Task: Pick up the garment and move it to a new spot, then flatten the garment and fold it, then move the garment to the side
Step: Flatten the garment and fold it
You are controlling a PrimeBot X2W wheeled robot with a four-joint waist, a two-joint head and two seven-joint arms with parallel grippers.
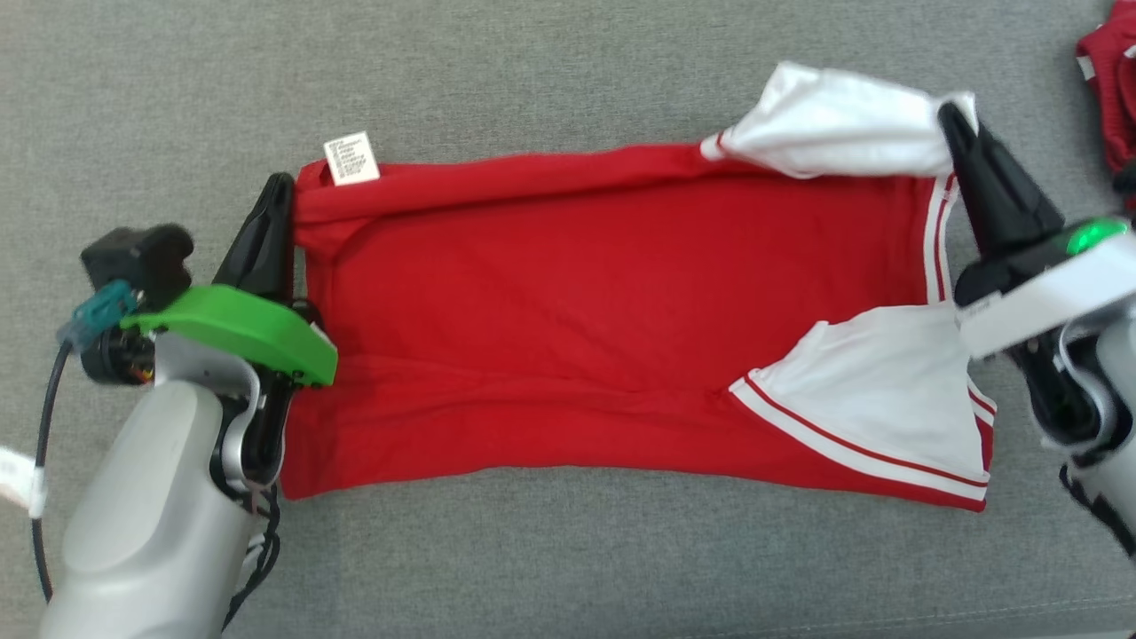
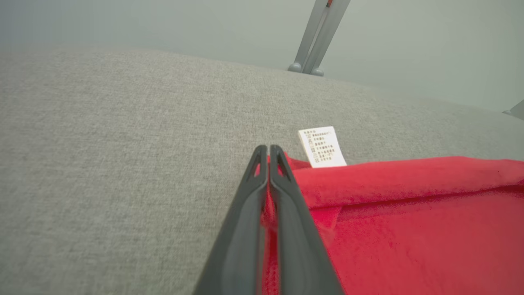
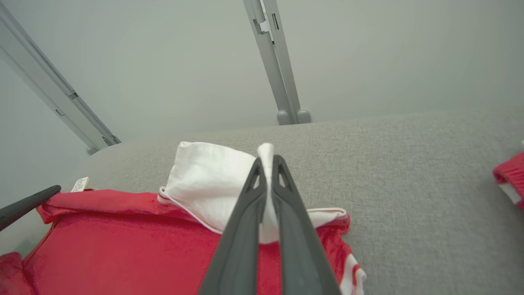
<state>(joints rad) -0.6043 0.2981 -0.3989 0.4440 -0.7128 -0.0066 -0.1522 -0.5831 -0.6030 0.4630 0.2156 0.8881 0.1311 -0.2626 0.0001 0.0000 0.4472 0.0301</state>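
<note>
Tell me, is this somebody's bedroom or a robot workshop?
Probably a robot test room, not a bedroom. The red garment lies on a plain grey fabric surface, bare metal frame struts stand behind it against a blank pale wall, and another red garment waits at the edge.

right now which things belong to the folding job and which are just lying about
In the job: red garment; left gripper, jaws shut on its corner; right gripper, jaws shut on its white sleeve.
Lying about: second red cloth; metal legs.
</note>
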